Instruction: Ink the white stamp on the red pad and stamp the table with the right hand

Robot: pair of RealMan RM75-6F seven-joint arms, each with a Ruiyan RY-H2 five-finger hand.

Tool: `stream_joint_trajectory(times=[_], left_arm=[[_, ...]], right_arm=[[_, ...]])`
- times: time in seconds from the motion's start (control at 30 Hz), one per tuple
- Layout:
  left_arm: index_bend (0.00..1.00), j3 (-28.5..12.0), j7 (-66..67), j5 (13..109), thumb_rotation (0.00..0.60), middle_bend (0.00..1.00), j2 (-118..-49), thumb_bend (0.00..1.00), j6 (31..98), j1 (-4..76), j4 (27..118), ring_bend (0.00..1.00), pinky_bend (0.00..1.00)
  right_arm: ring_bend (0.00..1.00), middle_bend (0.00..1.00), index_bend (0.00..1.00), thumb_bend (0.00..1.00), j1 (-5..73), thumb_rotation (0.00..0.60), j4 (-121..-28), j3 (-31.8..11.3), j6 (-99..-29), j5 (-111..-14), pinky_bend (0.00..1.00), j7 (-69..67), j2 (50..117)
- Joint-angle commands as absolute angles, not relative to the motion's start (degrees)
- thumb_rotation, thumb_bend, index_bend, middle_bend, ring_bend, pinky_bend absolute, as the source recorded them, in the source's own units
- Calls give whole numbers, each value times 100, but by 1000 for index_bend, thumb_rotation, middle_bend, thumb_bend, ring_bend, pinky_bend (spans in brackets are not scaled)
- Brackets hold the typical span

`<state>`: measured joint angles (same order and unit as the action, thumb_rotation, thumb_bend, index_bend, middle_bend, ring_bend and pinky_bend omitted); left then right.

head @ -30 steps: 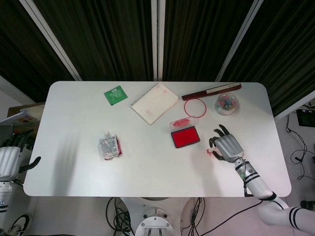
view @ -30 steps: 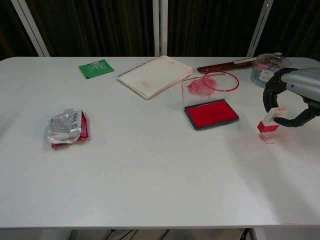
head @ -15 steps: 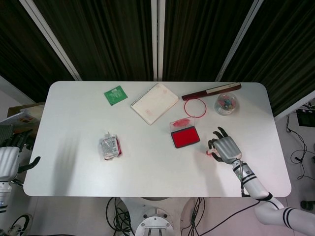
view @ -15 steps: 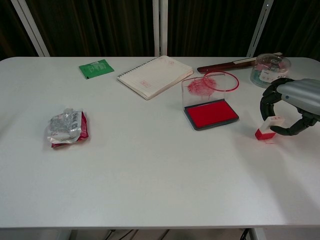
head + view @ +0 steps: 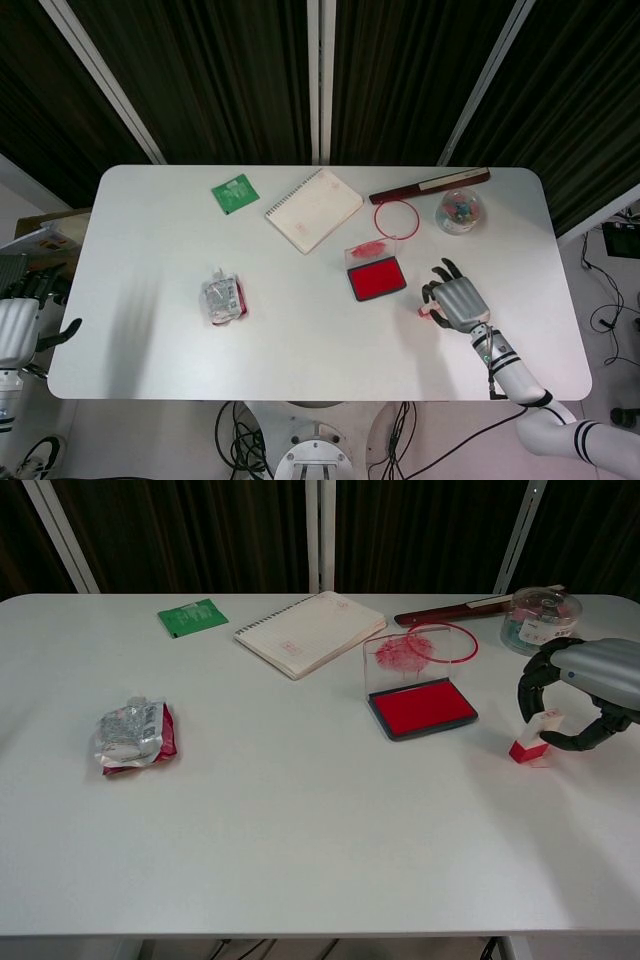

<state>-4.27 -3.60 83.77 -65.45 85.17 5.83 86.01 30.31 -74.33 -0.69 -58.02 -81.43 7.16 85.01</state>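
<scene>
The white stamp (image 5: 533, 736) with a red base stands tilted on the table, its base touching the surface right of the red ink pad (image 5: 424, 709). My right hand (image 5: 580, 693) grips its white top between thumb and curled fingers. From the head view my right hand (image 5: 455, 300) covers most of the stamp (image 5: 423, 312), which shows only as a pink bit at its left edge. The pad (image 5: 377, 279) lies open with its clear lid raised behind it. My left hand (image 5: 18, 328) hangs off the table's left edge, holding nothing.
A notebook (image 5: 310, 631), a green card (image 5: 192, 616), a red ring (image 5: 441, 642), a dark red bar (image 5: 455, 607) and a clear round box (image 5: 538, 619) lie along the far side. A crumpled packet (image 5: 132, 736) sits at the left.
My right hand has lowered the stamp from hanging just above the table to touching the surface.
</scene>
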Motion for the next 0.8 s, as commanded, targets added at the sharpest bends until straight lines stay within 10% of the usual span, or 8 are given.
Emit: stream_joint_trajectory(times=[0.03,0.33,0.5,0.8], left_arm=[[139,-429,-360,8376,600,200,-6547,188,8519,583,8601,181,289],[139,-432,-365,8370,600,200,-6535,188,8531,574,8605,181,289],[139,-426,-376,8377,600,200,-6515,188,8535,568,8609,181,289],[139,-443,-420,8361,600,200,-6523,188,8600,532,8579,181,288]], right_arm=[[136,440,480,299,3034,600,-7425,-74,-5793,-8152,0,718,8503],[82,342,404,270,3022,600,-7467,-54,-5791,-8240,0,609,8462],[0,81,71,194,2988,600,-7708,33,-5848,-8410,0,423,8209],[0,0,0,66,1842,600,-8331,259,-8060,-9022,0,73,7249]])
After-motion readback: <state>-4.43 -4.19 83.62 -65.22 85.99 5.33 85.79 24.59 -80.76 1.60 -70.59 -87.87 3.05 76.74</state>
